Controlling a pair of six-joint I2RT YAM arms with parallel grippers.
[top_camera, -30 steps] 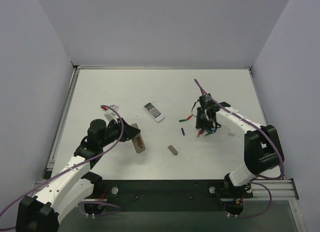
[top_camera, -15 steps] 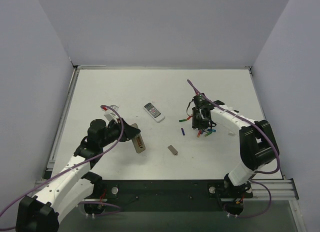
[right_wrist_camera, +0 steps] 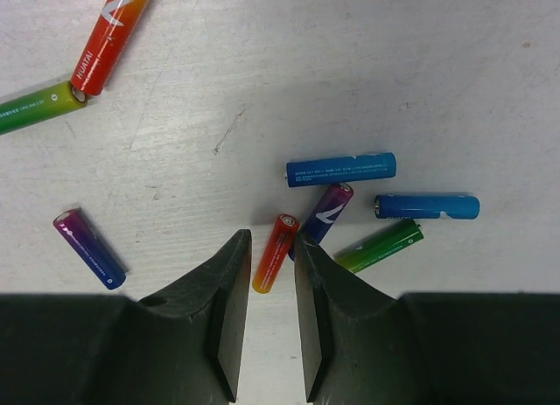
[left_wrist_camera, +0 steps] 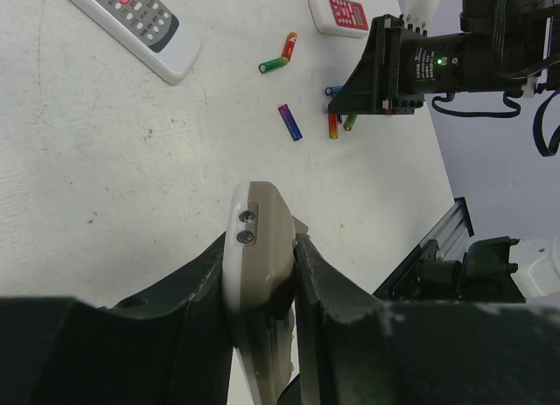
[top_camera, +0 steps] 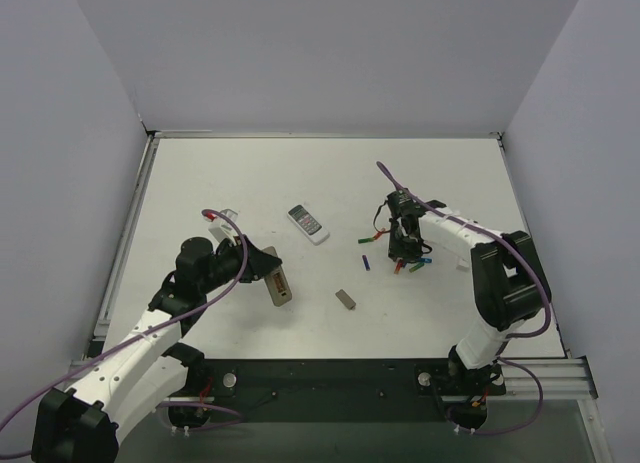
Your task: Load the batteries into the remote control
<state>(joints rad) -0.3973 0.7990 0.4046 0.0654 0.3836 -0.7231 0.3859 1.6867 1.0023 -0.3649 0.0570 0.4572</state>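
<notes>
Clutter on the white surface lies between the two arms. A white remote with a dark display sits toward the middle, and a small grey cover plate lies nearer the arm bases. A red-faced flat remote sits beyond the right arm, as the left wrist view shows.

The batteries lie loose on the surface under the right arm. Two blue ones, a green one and a purple-blue one crowd together there. Another purple-blue one lies apart to the side, and an orange-red one and a green one meet end to end farther off.

The right gripper is narrowly parted and pointed down, straddling an orange-red battery that lies slanted between its fingers. The nearest purple-blue battery presses in just beside one fingertip. The fingers do not yet pinch the battery.

The left gripper is clamped on the sides of the remote control, held off the surface. Its tan-grey back, with two small screws near the rounded end, faces the left wrist camera.
</notes>
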